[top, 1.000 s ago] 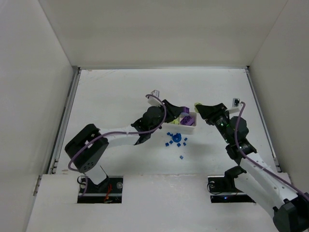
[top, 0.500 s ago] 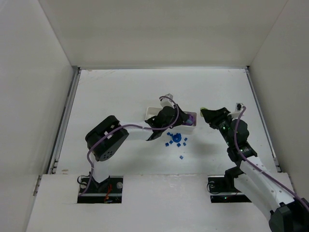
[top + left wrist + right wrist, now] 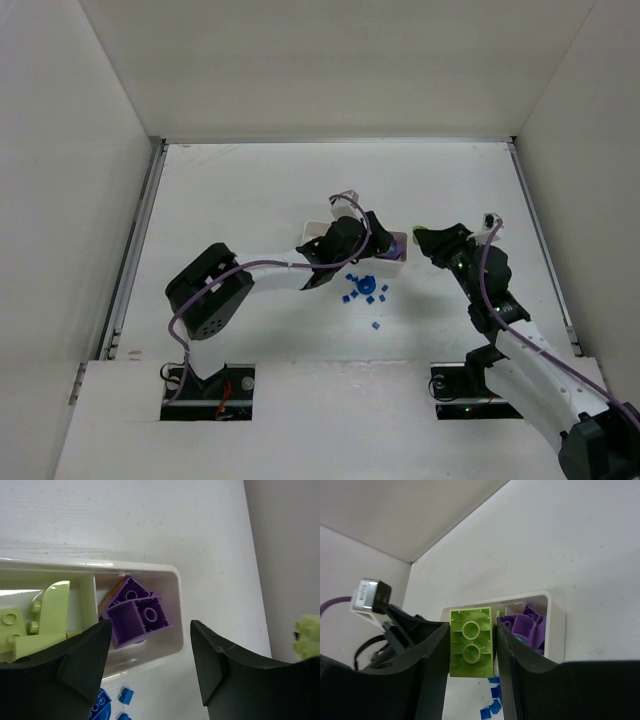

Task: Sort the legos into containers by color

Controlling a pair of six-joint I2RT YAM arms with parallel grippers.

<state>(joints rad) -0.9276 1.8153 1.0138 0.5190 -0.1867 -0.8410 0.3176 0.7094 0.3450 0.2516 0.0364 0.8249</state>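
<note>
The white three-compartment tray lies mid-table, mostly under my left arm. In the left wrist view its end compartment holds purple blocks, and the adjoining one holds lime-green bricks. My left gripper is open and empty above the tray's purple end. My right gripper is shut on a lime-green brick, just right of the tray. Tiny blue cubes and a round blue piece lie on the table in front of the tray.
White walls enclose the table on three sides. A raised rail runs along the left edge. My left arm shows close to the left of the right gripper's fingers.
My left gripper has moved down over the tray's purple end. My right gripper, still holding the lime-green brick, has drawn back slightly to the right of the tray.
</note>
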